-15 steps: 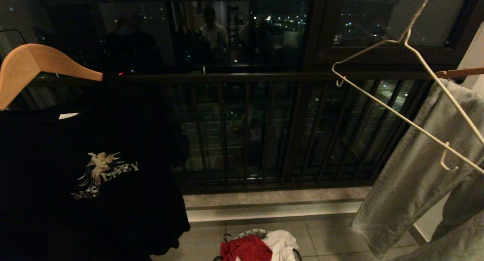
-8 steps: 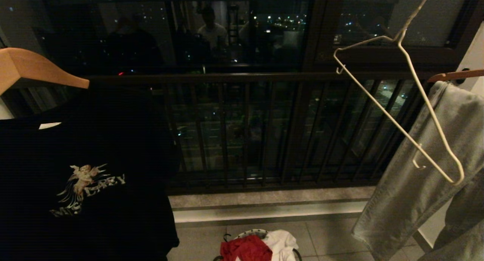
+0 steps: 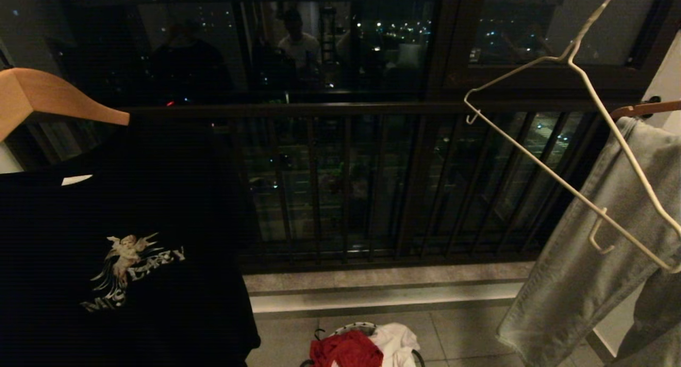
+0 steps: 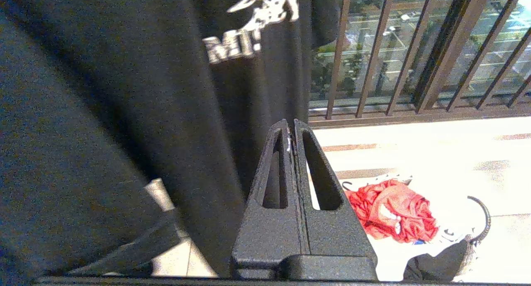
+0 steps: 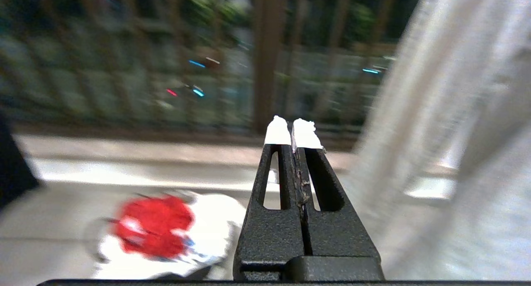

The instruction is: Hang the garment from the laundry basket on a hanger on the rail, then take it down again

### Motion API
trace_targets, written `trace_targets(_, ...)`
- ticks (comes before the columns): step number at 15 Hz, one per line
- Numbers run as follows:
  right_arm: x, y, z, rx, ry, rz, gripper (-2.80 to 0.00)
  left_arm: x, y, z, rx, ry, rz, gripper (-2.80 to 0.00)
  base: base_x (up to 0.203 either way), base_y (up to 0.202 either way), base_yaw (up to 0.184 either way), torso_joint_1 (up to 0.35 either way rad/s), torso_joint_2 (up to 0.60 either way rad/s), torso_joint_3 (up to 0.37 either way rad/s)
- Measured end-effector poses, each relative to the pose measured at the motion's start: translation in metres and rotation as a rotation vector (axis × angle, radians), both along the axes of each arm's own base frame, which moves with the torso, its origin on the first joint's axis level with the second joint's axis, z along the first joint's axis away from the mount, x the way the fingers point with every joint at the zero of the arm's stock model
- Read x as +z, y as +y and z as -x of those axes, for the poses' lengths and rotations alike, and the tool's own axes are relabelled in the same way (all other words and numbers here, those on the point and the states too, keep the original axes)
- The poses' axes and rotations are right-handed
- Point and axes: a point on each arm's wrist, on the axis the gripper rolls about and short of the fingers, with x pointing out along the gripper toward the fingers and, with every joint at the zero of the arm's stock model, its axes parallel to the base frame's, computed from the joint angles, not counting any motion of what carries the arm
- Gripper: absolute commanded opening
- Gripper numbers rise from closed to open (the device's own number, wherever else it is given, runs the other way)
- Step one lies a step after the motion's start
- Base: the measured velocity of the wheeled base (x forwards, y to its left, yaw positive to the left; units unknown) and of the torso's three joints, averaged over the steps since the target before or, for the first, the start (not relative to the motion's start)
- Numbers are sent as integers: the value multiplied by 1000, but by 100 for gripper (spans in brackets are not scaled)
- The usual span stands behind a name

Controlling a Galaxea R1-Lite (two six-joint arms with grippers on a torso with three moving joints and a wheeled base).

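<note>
One crumpled red garment (image 3: 346, 350) in round laundry basket (image 3: 348, 328); thin wire hanger (image 3: 574, 122) empty.

This is a balcony of a home, high up in a building, used for drying laundry at night. A dark railing (image 3: 340, 186) with vertical bars stands across the middle of the frame, with city lights behind it, and clothes hang at both sides: a black T-shirt (image 3: 122, 260) on a wooden hanger (image 3: 48, 98) and grey trousers (image 3: 590, 250). At the bottom, a laundry basket (image 3: 346, 330) stands on the tiled floor (image 3: 468, 335).
</note>
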Motion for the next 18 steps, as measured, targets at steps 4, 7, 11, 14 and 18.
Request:
trace_targets(4, -5, 0, 0, -13, 43, -8, -280, 0, 0, 0, 0, 1, 7, -280, 0, 0, 0, 0, 0, 0)
trace_targets(7, -5, 0, 0, -13, 42, -16, -280, 0, 0, 0, 0, 1, 7, -280, 0, 0, 0, 0, 0, 0)
trace_targets(11, -5, 0, 0, -13, 42, -17, -280, -1, 0, 0, 0, 3, 7, -280, 0, 0, 0, 0, 0, 0)
trace_targets(14, -5, 0, 0, -14, 42, -17, -280, 0, 0, 0, 0, 3, 7, -280, 0, 0, 0, 0, 0, 0)
trace_targets(18, -5, 0, 0, -14, 42, -17, -280, 0, 0, 0, 1, 3, 7, -280, 0, 0, 0, 0, 0, 0)
